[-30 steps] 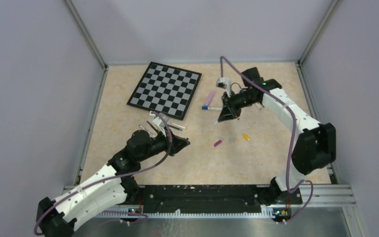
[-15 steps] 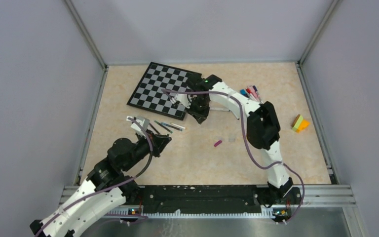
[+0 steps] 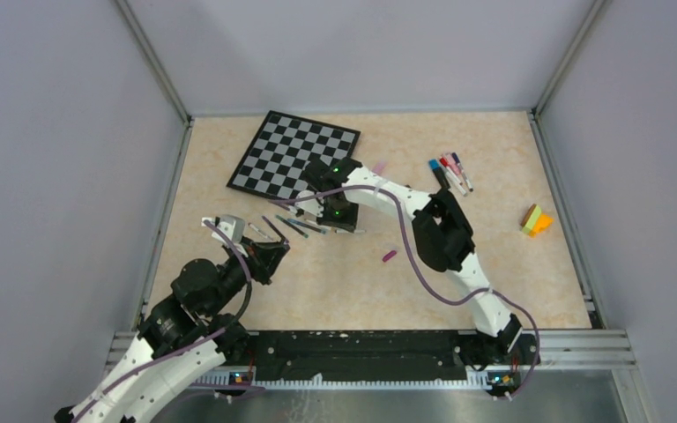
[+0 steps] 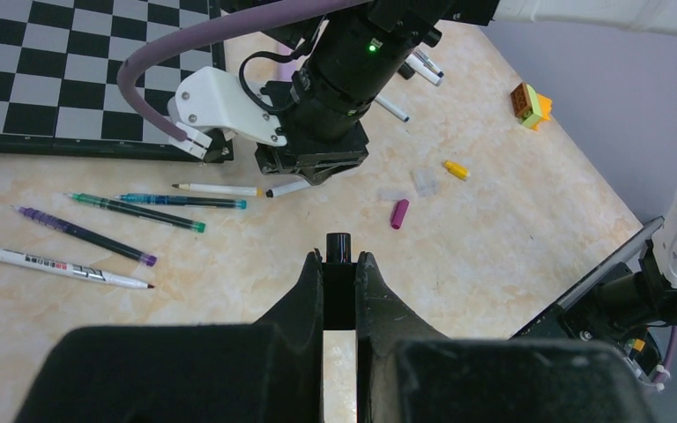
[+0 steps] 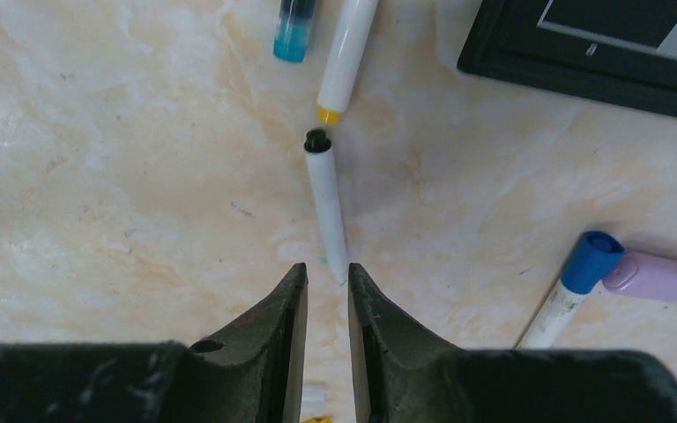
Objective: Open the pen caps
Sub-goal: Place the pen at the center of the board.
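pens (image 4: 134,211): six by chessboard (image 4: 62,79) | left claw (image 4: 339,261): pinching one black cap (image 4: 338,244) | right claw (image 5: 327,275): barely spread

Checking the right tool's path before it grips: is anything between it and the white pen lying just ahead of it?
Nothing visible. The white pen lies on bare table right ahead of the right tool, its near end at the tips. The yellow-ended pen lies beyond its far end.

Pens (image 4: 135,211) beside chessboard's (image 4: 53,79) near edge
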